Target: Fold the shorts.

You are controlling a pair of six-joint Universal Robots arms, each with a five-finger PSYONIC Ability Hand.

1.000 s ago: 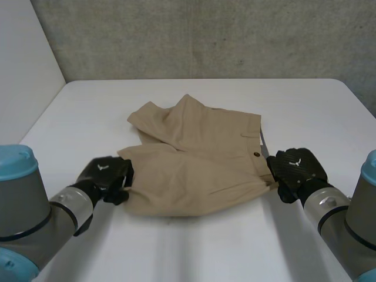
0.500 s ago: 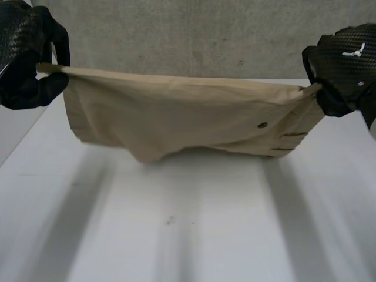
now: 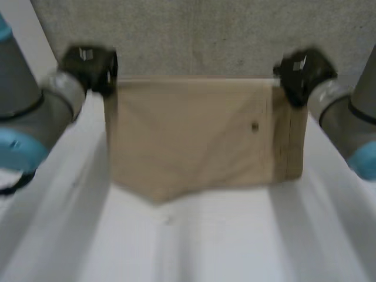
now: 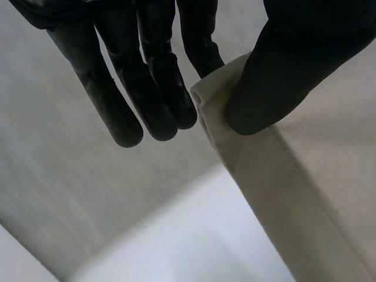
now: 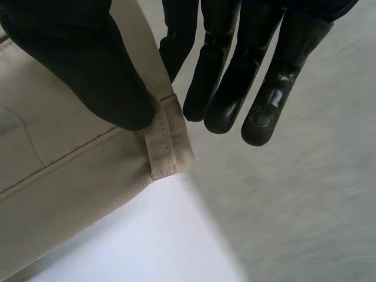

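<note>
Left hand (image 3: pixel 89 63): black, at the 10 o'clock corner of the beige cloth shorts (image 3: pixel 194 135), thumb clamping the folded leg-end corner against one of its fingers (image 4: pixel 202 50), the rest straight and apart from the cloth. Shorts: held up flat and spread between both hands, hanging above the white surface (image 3: pixel 205 247); whether the lower edge touches it cannot be told. A small dark button (image 3: pixel 254 126) sits toward 2 o'clock on the cloth, near the waistband. Right hand (image 3: pixel 301 71): black, at the 2 o'clock corner, thumb pinching the waistband just beside a stitched belt loop (image 5: pixel 167 141) against a finger, the others straight.
</note>
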